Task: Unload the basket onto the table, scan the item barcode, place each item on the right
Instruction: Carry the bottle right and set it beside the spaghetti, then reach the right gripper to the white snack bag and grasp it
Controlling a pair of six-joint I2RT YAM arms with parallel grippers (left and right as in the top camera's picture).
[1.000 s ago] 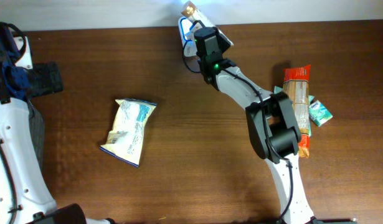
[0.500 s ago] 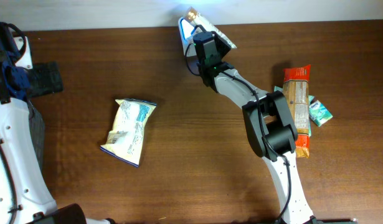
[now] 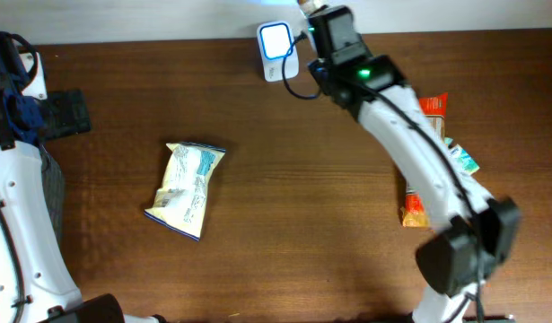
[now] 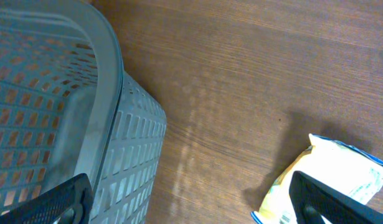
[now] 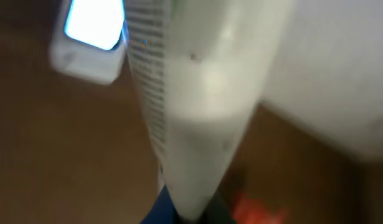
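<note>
Since right arm [image 3: 419, 152] swung aside, scanner [image 3: 277, 40] uncovered | right fingers [image 3: 319, 13] seemingly pinching white pouch [image 5: 197, 93] | left fingers [image 4: 331, 196] spread

A dark brown wooden surface [image 3: 284, 179] fills nearly the whole overhead view, its grain running left to right. Along the upper edge of that frame runs a plain white band [image 3: 123, 18], wall or backing, which one cannot be told. In the left wrist view the wood shows fine streaked grain with a soft pale sheen of light near the middle. At the left of that view stands a grey perforated plastic basket [image 4: 113, 81], its rounded rim above the wood. The right wrist view is blurred, showing brown wood at lower left.
</note>
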